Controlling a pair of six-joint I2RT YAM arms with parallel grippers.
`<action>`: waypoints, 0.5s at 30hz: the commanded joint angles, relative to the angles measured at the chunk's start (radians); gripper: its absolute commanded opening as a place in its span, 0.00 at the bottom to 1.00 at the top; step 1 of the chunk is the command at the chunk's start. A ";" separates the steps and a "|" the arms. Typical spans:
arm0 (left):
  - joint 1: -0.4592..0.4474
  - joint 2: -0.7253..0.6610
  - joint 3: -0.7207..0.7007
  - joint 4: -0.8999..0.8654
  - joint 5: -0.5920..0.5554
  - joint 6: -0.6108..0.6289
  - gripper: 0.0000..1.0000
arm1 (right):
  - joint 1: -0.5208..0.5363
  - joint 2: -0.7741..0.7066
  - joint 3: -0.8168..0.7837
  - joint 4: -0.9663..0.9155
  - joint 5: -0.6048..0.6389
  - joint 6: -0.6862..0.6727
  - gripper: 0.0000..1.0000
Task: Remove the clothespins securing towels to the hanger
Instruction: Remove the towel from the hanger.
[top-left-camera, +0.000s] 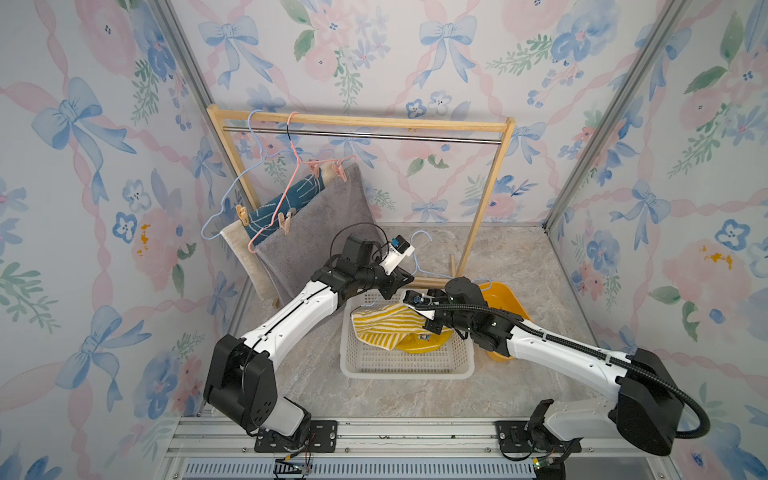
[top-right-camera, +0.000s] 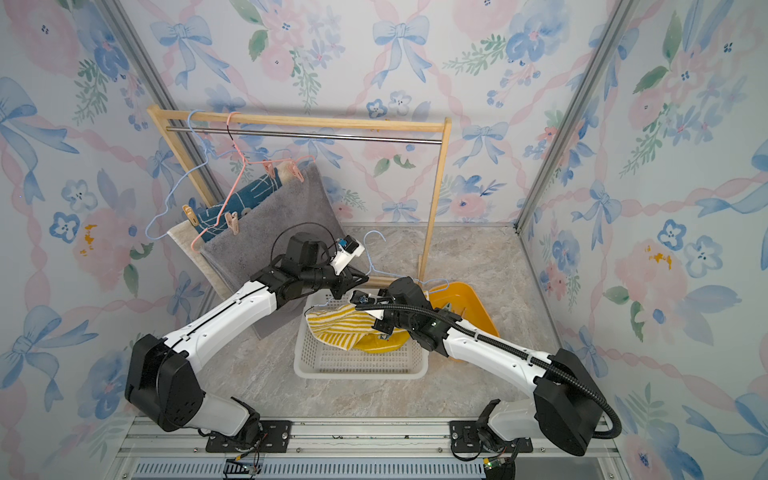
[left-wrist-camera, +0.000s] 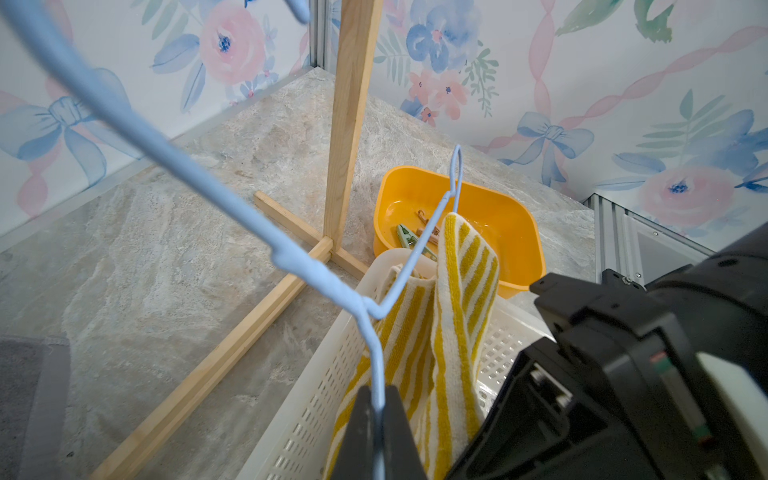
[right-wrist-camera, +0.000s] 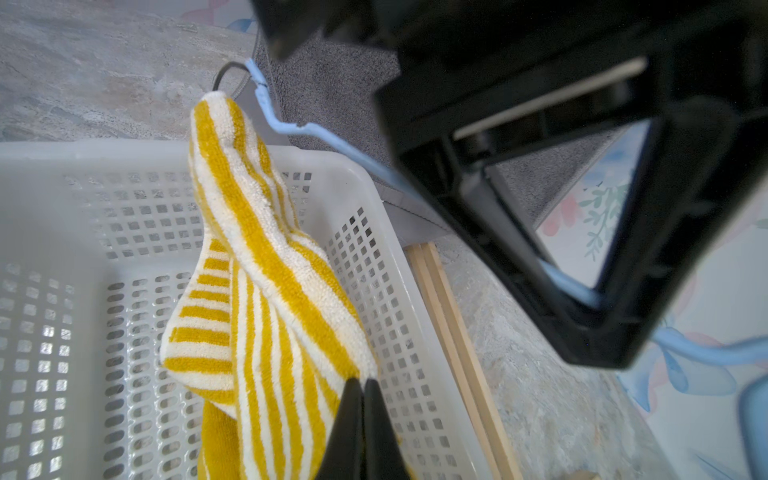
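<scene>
My left gripper (left-wrist-camera: 378, 409) is shut on the wire of a light blue hanger (left-wrist-camera: 291, 257) held above the white basket (top-left-camera: 407, 370). The yellow-and-white striped towel (left-wrist-camera: 461, 299) hangs from that hanger's far end down into the basket; no clothespin shows on it. My right gripper (right-wrist-camera: 361, 380) is shut on the striped towel's (right-wrist-camera: 270, 257) upper part. On the rack, the grey towel (top-left-camera: 316, 232) and dark blue towel (top-left-camera: 286, 199) hang from a pink hanger (top-left-camera: 297, 166) and a blue one (top-left-camera: 226, 199), held by peach clothespins (top-left-camera: 340, 171) (top-left-camera: 286, 222). A green clothespin (left-wrist-camera: 409, 239) lies in the orange bin (left-wrist-camera: 498, 216).
The wooden rack (top-left-camera: 486, 199) stands at the back; its foot (left-wrist-camera: 232, 345) runs along the floor beside the basket. The orange bin (top-left-camera: 505, 303) sits behind the basket on the right, partly under my right arm. Floral walls close in three sides.
</scene>
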 joint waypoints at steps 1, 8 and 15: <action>-0.002 0.017 0.009 -0.007 0.012 -0.003 0.00 | 0.017 -0.077 0.037 0.006 0.013 0.022 0.00; -0.002 0.031 0.019 -0.009 -0.035 0.004 0.00 | 0.037 -0.215 0.093 -0.083 0.010 0.028 0.00; 0.029 0.037 0.061 -0.011 -0.037 -0.002 0.00 | 0.040 -0.317 0.172 -0.173 0.001 0.027 0.00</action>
